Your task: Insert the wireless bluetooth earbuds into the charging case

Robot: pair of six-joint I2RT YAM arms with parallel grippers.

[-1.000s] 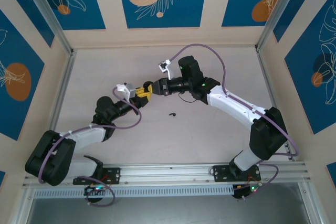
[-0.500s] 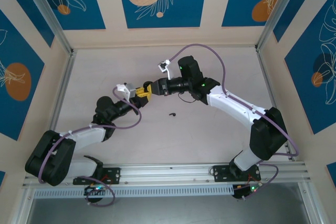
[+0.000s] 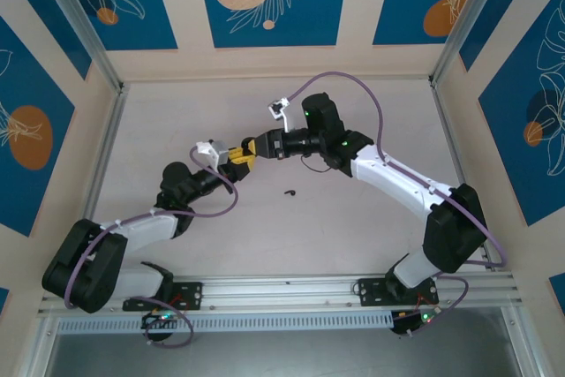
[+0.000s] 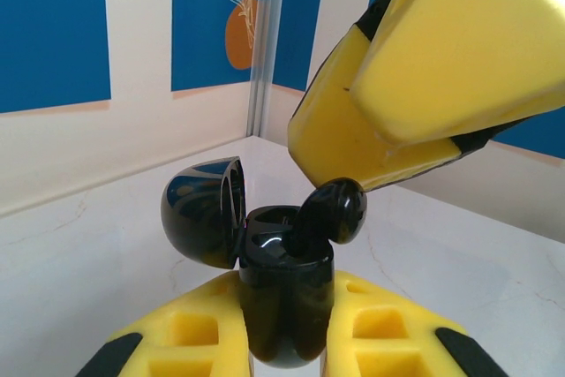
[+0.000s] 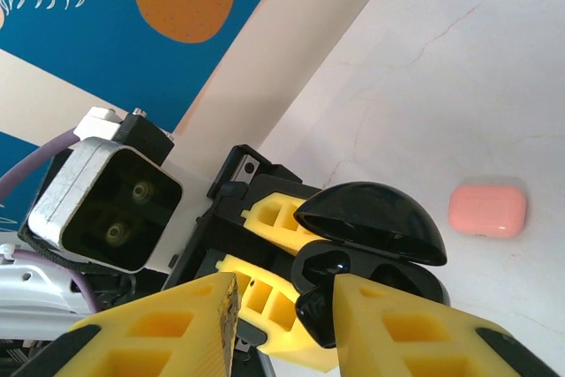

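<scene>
Seating one black earbud (image 4: 335, 209) in the open charging case (image 4: 282, 306), gripped by left fingers (image 3: 237, 157). Right fingers (image 3: 253, 147) narrowly parted; second earbud (image 3: 289, 192) outstanding on worktop (image 3: 353, 236).

We see both arms stretched over the pale table (image 3: 177, 112), meeting just up and to the left of a lone black earbud (image 3: 289, 192) that lies on the bare surface, apart from both. There the left tool (image 3: 237, 158) and the right tool (image 3: 252, 145) face each other, yellow tips all but touching. They are too small for us to tell how the jaws stand or what sits between them. The right arm's dark wrist (image 3: 322, 130) lies above and right of the earbud, with a purple cable (image 3: 340, 77) arching over it. The arm bases stand well below the earbud – the left arm's base to its left, the right arm's base to its right.
</scene>
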